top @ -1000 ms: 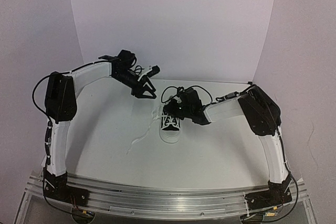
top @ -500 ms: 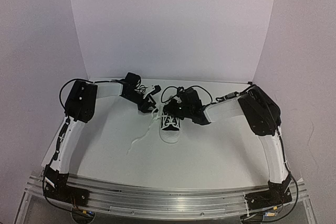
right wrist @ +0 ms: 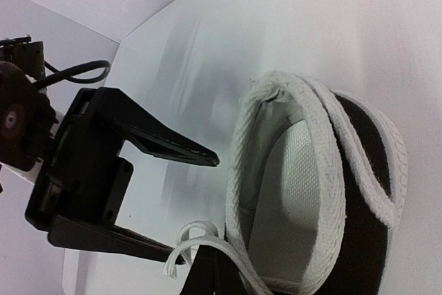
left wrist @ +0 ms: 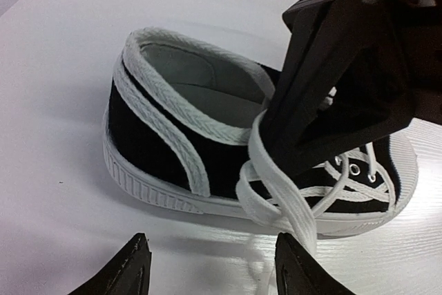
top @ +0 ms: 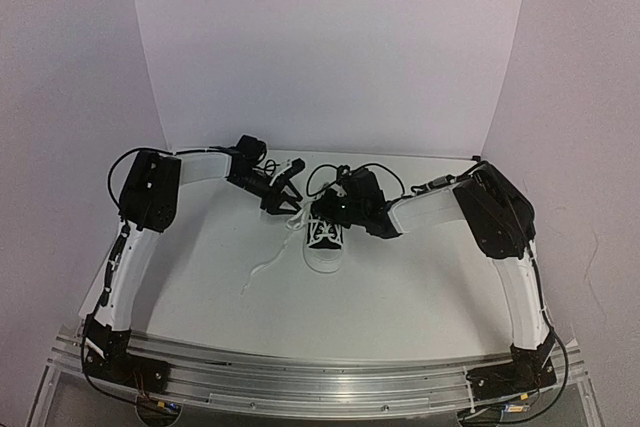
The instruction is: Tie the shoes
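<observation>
One small black canvas sneaker [top: 325, 243] stands upright on its sole on the white surface [top: 420, 287], toe cap toward the near edge and heel opening toward the back. It has a white rubber toe cap, a ribbed white sole, white lining and white woven binding round the collar. The laces [left wrist: 280, 202] — flat, white — cross the eyelets but are untied. Bands loop loosely beside the throat, and one end trails leftward across the surface — apparently slack.

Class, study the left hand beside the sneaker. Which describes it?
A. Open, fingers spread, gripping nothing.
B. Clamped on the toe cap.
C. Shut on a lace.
A: the right wrist view shows the left hand with its fingers spread wide beside the sneaker, clamping nothing.
</observation>
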Available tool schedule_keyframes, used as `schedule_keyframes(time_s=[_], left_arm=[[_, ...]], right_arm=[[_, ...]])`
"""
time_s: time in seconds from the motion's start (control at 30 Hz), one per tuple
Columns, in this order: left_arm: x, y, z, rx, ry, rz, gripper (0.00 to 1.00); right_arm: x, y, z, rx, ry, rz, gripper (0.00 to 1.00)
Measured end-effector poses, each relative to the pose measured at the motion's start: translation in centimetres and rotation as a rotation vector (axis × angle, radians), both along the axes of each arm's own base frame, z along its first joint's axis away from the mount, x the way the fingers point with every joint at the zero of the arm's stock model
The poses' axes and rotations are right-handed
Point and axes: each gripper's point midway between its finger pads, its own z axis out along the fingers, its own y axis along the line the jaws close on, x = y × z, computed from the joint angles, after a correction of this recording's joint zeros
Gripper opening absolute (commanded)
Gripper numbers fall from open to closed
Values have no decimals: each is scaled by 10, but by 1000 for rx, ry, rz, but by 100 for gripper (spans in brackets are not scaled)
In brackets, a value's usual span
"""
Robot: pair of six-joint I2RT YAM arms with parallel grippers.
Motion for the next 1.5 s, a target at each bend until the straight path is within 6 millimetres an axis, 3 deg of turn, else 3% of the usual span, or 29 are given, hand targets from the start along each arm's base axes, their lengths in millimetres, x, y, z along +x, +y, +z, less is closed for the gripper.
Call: schedule_keyframes(time_s=[0.13, 0.23, 0.4, 0.57, 0.87, 1.07, 1.23, 1.37, 1.5], left_arm=[[-4, -1, 15, -31, 5, -19, 65], [-5, -3, 23, -39, -7, -23, 61], [-8, -13, 22, -18, -36, -21, 55], [-10, -18, 22, -7, -31, -16, 59], [16, -1, 55, -65, -71, 12, 59], [37, 10, 43, -11, -124, 81, 59], [48, 11, 21, 36, -148, 117, 61], [42, 10, 3, 65, -130, 103, 64], [25, 10, -10, 70, -96, 51, 65]], right_arm=[[0, 0, 0, -9, -8, 7, 0], [0, 1, 0, -15, -15, 16, 0], [0, 2, 1, -21, -20, 24, 0], [1, 3, -4, -26, -18, 26, 0], [1, 3, -4, -26, -19, 28, 0], [1, 3, -4, -30, -23, 31, 0], [0, 4, -3, -31, -24, 39, 0], [0, 4, -4, -31, -25, 43, 0], [0, 4, -3, -31, -26, 46, 0]])
